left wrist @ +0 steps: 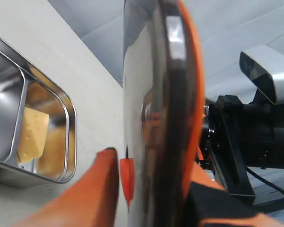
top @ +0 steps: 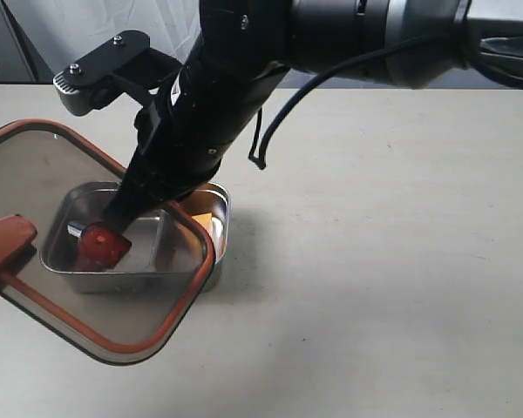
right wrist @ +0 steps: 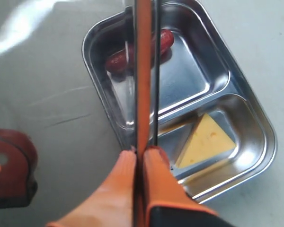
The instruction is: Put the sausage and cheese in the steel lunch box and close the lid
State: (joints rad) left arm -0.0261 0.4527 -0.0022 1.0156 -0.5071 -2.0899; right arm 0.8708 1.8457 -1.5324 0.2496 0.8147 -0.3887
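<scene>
The steel lunch box (right wrist: 270,137) lies open on the table. In its larger compartment lies the red sausage (right wrist: 117,59), and the yellow cheese (right wrist: 206,139) wedge fills the smaller one. The dark lid (top: 35,174) with its orange rim hangs tilted above the box's left part. My right gripper (right wrist: 143,150) reaches across and is shut on the lid (right wrist: 143,71), seen edge-on. My left gripper (left wrist: 156,179) is closing on the lid (left wrist: 175,94) from the other side. In the exterior view the left gripper (top: 4,248) is at the lid's left edge and the right gripper (top: 100,244) over the box (top: 220,218).
The right arm's thick black body (top: 244,78) and its cable (top: 270,131) cross above the box from the upper right. Pale table (top: 375,261) spreads to the right and front. A white curtain (top: 87,35) hangs behind the table.
</scene>
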